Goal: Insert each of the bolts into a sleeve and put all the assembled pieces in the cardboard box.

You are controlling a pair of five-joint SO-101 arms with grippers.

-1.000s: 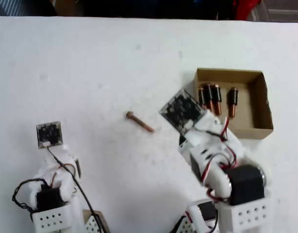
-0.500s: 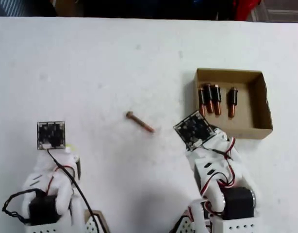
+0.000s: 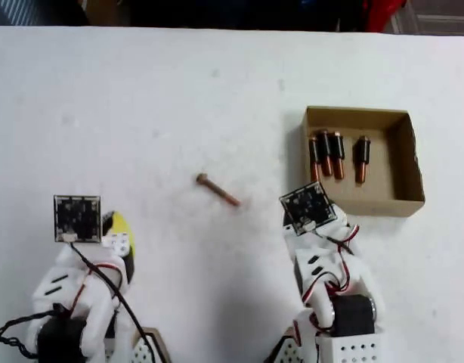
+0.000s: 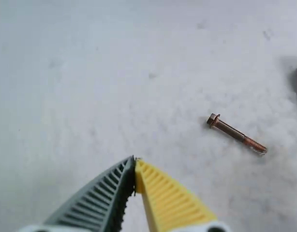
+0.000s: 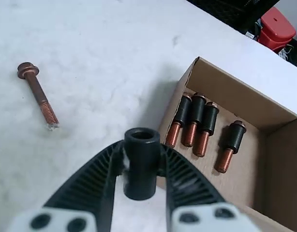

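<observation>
Your right gripper [image 5: 141,153] holds a black sleeve [image 5: 141,169] firmly between its jaws, and the open end of the sleeve shows at the tips. Ahead of these jaws, to one side, the cardboard box [image 5: 257,169] stands on the white table [image 5: 90,38] with four assembled pieces [image 5: 202,121] lying side by side in it. To the other side, well apart from the box, one bare bolt [image 5: 37,94] lies flat. Your left gripper [image 4: 134,166] has its jaws pressed together with nothing between them. The same bolt lies ahead of its tips, toward the side of the yellow finger [image 4: 163,198].
</observation>
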